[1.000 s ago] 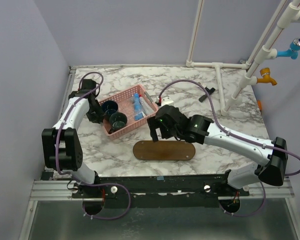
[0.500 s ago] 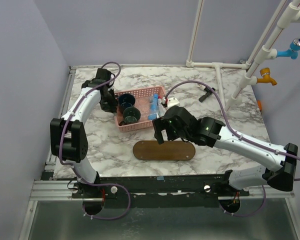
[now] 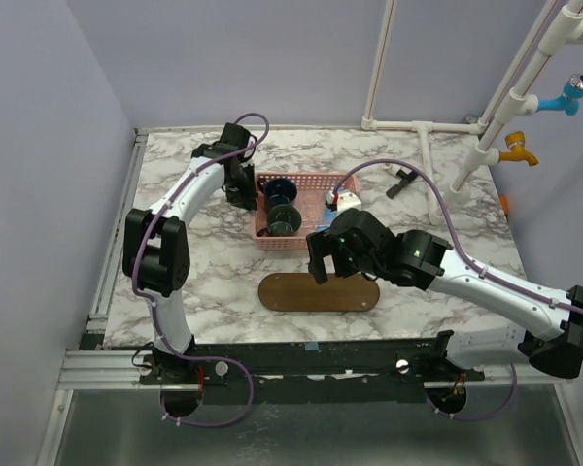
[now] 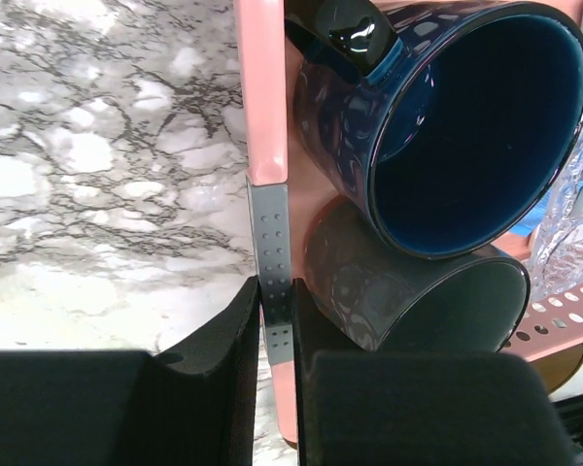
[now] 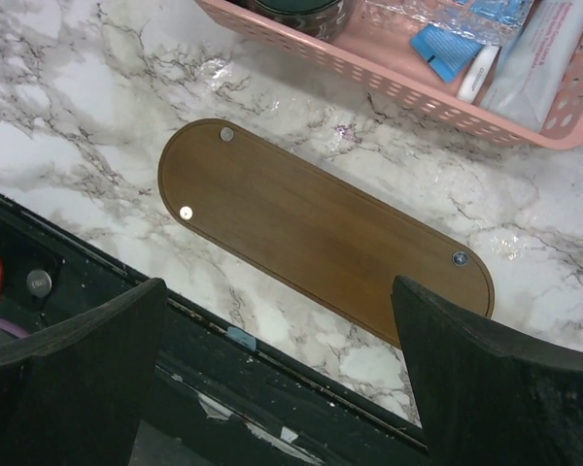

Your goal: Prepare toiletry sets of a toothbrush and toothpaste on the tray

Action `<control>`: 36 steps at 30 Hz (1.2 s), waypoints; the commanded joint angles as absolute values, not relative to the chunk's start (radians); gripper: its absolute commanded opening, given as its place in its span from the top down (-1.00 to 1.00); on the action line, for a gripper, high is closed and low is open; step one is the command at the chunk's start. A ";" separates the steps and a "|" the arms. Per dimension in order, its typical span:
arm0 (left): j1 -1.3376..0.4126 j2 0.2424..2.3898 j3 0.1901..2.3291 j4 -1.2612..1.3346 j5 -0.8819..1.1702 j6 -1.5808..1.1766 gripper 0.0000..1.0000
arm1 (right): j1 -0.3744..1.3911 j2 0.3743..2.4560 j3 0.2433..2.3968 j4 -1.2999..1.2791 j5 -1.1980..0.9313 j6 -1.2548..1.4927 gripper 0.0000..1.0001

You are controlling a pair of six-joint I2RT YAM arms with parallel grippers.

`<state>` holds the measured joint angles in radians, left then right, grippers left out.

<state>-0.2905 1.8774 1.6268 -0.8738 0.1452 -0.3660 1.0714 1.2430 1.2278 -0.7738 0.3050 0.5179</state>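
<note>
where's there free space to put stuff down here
The tray is bare end to end. Open marble lies left of it. Crowded: the pink basket, packed with mugs and clamped by the left gripper.

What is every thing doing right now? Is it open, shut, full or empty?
tray: flat on the table, nothing on it.
pink basket: rim pinched by the left gripper.
left gripper: shut on the basket rim.
right gripper: open, empty, above the tray.
blue mug: in the basket, empty.
dark mug: in the basket, touching the blue mug.
toothpaste: lying in the basket.
</note>
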 commanded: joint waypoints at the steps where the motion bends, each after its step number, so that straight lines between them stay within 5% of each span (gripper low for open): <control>1: -0.317 1.880 1.680 -0.842 0.221 -0.439 1.00 | 1.067 1.215 1.210 -0.829 0.316 0.557 -1.00; 25: -0.355 1.956 1.730 -0.788 0.190 -0.471 0.98 | 1.060 1.255 1.226 -0.909 0.412 0.662 -0.99; 34: -0.355 1.924 1.696 -0.787 0.185 -0.447 0.15 | 1.050 1.274 1.255 -0.914 0.422 0.660 -1.00; 36: -0.354 1.907 1.687 -0.793 0.175 -0.436 0.10 | 1.049 1.284 1.267 -0.915 0.421 0.654 -1.00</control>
